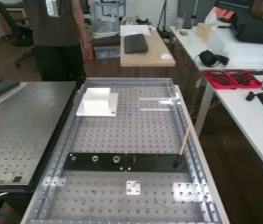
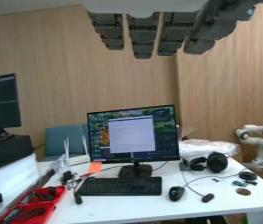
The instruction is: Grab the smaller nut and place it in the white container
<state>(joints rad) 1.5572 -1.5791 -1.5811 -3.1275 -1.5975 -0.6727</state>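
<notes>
Straight, parted dark grey fingers of the open hand (image 2: 143, 35) hang in the wrist view with nothing between them. On the left half of a black plate (image 1: 156, 163) in the high view, metal nuts sit in a row: a small one (image 1: 73, 158) at the left, a middle one (image 1: 95, 159) and a larger one (image 1: 116, 159). Farther up the bench stands the white container (image 1: 98, 98), well apart from the nuts.
A thin wooden stick (image 1: 184, 142) rises from the black plate's right part. Nearer lies a small white plate (image 1: 133, 188) on the perforated bench (image 1: 102, 132). The wrist view faces a desk (image 2: 125, 205) with a monitor (image 2: 133, 134), keyboard and headphones. Red trays (image 1: 231, 79) rest on the right table.
</notes>
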